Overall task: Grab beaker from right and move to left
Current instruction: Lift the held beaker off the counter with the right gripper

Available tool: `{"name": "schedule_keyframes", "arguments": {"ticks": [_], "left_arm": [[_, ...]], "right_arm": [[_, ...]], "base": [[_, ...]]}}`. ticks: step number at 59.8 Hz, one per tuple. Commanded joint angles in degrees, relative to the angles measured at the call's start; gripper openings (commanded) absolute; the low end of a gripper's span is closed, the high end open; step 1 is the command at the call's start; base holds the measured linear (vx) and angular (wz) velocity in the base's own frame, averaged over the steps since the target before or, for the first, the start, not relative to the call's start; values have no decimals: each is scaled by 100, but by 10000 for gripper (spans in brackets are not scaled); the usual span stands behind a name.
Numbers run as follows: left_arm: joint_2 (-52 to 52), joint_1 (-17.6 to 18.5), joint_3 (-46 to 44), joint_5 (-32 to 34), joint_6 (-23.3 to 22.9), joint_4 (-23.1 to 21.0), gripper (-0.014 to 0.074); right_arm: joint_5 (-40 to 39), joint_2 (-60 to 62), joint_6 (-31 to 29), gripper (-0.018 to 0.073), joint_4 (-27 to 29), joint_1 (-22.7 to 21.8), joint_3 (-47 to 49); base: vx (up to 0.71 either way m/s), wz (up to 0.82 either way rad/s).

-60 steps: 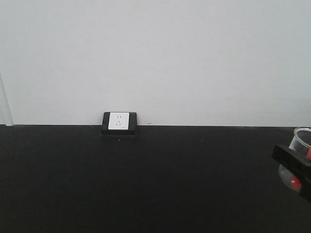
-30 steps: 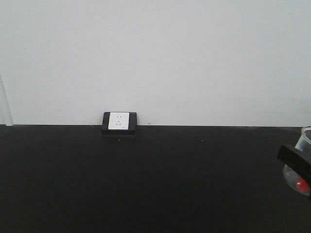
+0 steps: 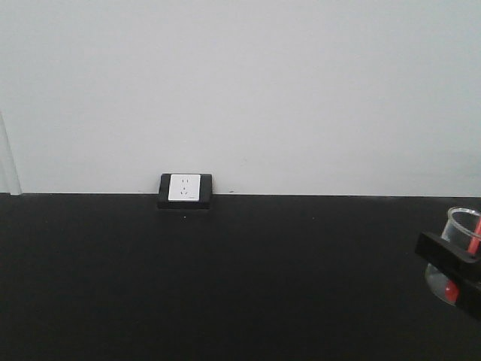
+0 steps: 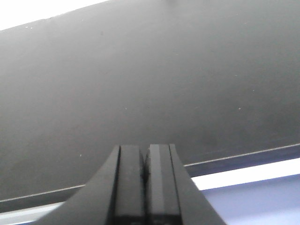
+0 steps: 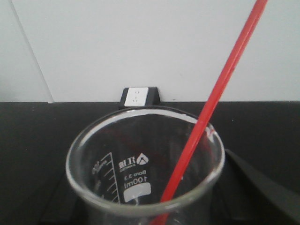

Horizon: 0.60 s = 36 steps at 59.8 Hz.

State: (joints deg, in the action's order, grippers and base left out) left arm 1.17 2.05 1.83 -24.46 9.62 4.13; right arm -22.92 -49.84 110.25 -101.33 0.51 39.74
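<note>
At the far right edge of the front view, the beaker (image 3: 457, 223) is being pinched by the right tool (image 3: 449, 259), with one dark finger crossing in front of the glass between rim and base. A red rod (image 3: 473, 235) is being carried inside the beaker, leaning against the flared rim, and its red lower end is showing through the glass below the finger. The base is being held well clear of the black tabletop (image 3: 225, 286). From the right wrist view, the beaker is being seen from just above its mouth, printed graduations facing the camera, with dark fingers (image 5: 265, 187) flanking it on both sides.

Well apart to the left, a white socket (image 3: 185, 189) in a black frame is being shown at the back edge of the tabletop, against the white wall (image 3: 240, 90).

Near the front edge of the tabletop, the left tool (image 4: 145, 180) is being kept with its jaws pressed together, nothing between them.
</note>
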Motion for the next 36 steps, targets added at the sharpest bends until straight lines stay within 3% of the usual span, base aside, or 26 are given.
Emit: {"name": "schedule_keyframes", "arguments": {"ticks": [1,36], "left_arm": [[36,36,106,440,-6,1,-6],[36,36,106,440,-6,1,-6]], "right_arm": [[106,-135,-8,-1,-179,-16,177],[106,-327,-8,-1,-179,-16,177]], "base": [[0,2],[-4,17]]}}
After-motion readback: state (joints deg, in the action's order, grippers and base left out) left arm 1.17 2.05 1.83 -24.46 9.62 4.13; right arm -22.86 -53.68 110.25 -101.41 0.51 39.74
